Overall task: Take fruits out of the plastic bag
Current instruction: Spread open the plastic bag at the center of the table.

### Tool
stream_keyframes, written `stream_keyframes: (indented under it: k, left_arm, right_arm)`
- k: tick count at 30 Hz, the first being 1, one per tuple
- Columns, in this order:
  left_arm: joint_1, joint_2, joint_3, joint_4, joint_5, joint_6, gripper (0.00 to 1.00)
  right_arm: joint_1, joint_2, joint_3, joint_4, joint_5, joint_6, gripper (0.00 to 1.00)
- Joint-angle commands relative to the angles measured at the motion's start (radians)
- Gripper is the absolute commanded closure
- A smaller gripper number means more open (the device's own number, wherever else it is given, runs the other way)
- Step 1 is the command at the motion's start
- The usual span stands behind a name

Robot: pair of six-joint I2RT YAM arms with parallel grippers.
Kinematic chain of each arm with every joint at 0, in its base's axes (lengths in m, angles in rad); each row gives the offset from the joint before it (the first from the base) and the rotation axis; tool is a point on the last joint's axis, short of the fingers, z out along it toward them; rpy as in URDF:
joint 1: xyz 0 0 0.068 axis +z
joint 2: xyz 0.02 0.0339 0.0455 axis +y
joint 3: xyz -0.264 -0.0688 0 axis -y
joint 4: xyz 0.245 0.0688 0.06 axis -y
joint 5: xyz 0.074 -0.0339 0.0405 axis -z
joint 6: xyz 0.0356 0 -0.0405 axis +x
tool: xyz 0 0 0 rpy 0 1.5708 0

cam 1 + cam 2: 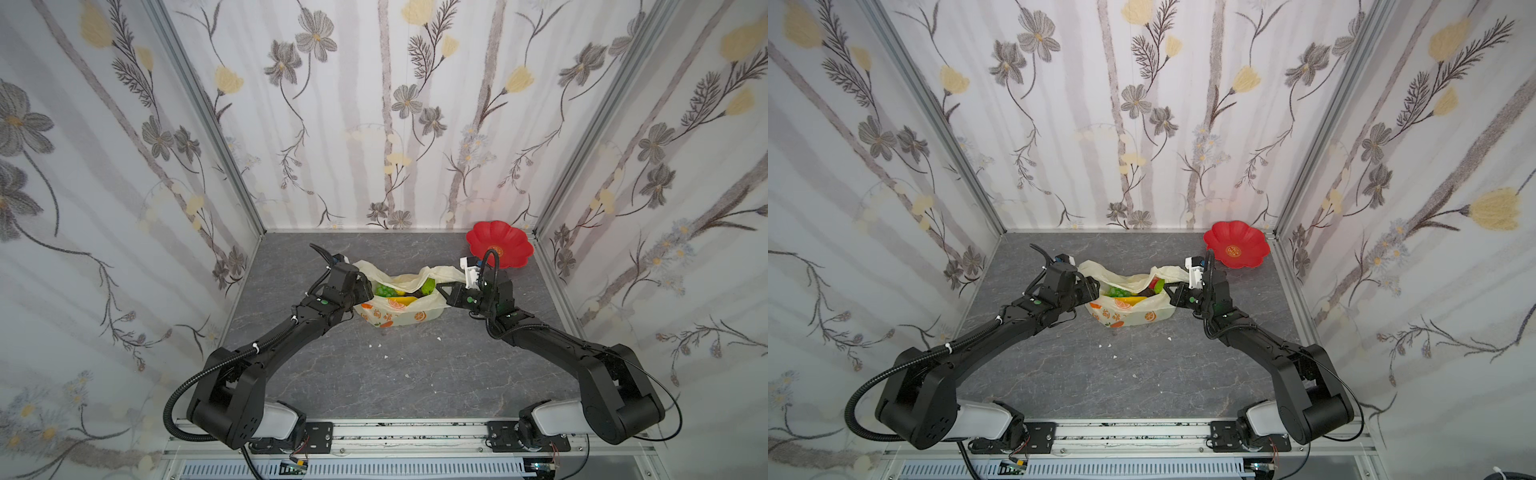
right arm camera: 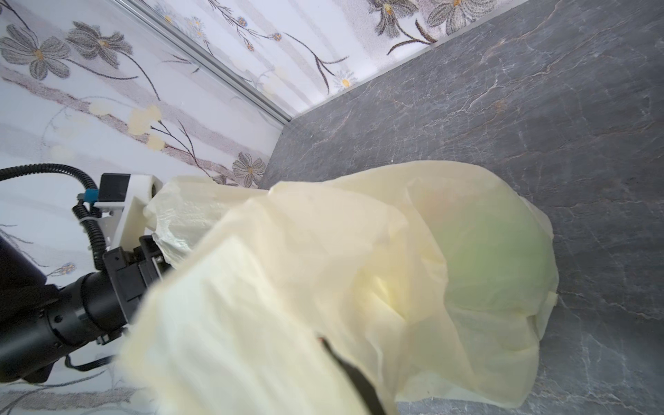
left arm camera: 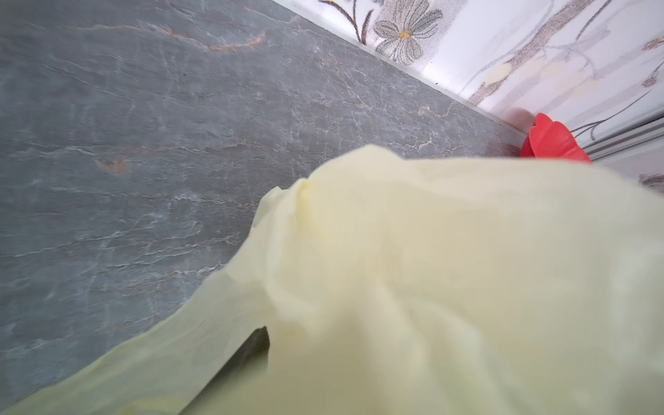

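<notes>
The plastic bag (image 1: 399,318) lies mid-table with its mouth spread wide in both top views. Fruits show inside it: green grapes (image 1: 384,289), a yellow banana (image 1: 401,298), a green citrus (image 1: 428,284) and a red strawberry (image 1: 1154,284). My left gripper (image 1: 365,293) is at the bag's left rim. In the left wrist view the bag (image 3: 431,269) covers all but one finger (image 3: 257,346), hiding how the jaws stand. My right gripper (image 1: 444,288) is shut on the bag's right rim. Film (image 2: 323,269) drapes over its finger (image 2: 359,381), and a green fruit (image 2: 496,266) shows through.
A red flower-shaped plate (image 1: 498,245) sits in the back right corner, just behind the right wrist. Patterned walls close in the grey marble table (image 1: 395,374) on three sides. Small white crumbs (image 1: 378,345) lie in front of the bag.
</notes>
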Motion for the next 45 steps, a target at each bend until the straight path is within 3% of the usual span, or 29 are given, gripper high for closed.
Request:
stream_keyframes:
  k: [1, 12, 14, 18, 24, 27, 31, 35, 36, 37, 40, 45]
  left_arm:
    - [-0.013, -0.028, 0.007, -0.096, -0.138, 0.025, 0.26]
    - [-0.016, 0.133, 0.248, -0.122, -0.295, 0.133, 0.23]
    - [0.016, 0.202, 0.296, -0.122, -0.295, 0.134, 0.29]
    - [0.101, 0.343, 0.356, -0.121, -0.206, 0.115, 0.50]
    - [0.199, 0.400, 0.330, -0.117, -0.102, 0.068, 0.99]
    - [0.224, 0.374, 0.296, -0.111, -0.082, 0.059, 1.00]
    - [0.195, 0.351, 0.281, -0.096, -0.015, 0.068, 1.00]
    - [0.128, 0.329, 0.275, -0.096, 0.028, 0.081, 1.00]
    - [0.117, 0.321, 0.266, -0.095, 0.041, 0.077, 1.00]
    - [0.105, 0.311, 0.258, -0.095, 0.041, 0.072, 1.00]
    - [0.087, 0.284, 0.240, -0.096, 0.037, 0.062, 1.00]
    - [0.082, 0.264, 0.226, -0.096, 0.035, 0.057, 1.00]
  right_arm:
    - [0.013, -0.006, 0.020, -0.029, 0.035, -0.037, 1.00]
    - [0.061, 0.004, 0.087, -0.153, 0.113, -0.122, 1.00]
    - [0.060, 0.006, 0.087, -0.161, 0.109, -0.134, 1.00]
    - [0.045, 0.009, 0.071, -0.145, 0.064, -0.139, 1.00]
    - [-0.027, 0.008, 0.002, -0.082, -0.053, -0.128, 1.00]
    - [-0.075, 0.015, -0.038, -0.035, -0.115, -0.106, 1.00]
    - [-0.072, 0.035, -0.030, -0.049, -0.119, -0.111, 1.00]
    - [-0.006, 0.034, 0.039, -0.167, -0.029, -0.168, 1.00]
    - [0.012, 0.033, 0.065, -0.213, 0.013, -0.187, 0.95]
    - [0.034, 0.029, 0.104, -0.264, 0.065, -0.205, 0.77]
    - [0.065, 0.002, 0.133, -0.352, 0.206, -0.229, 0.40]
    - [0.170, -0.053, 0.211, -0.539, 0.504, -0.324, 0.23]
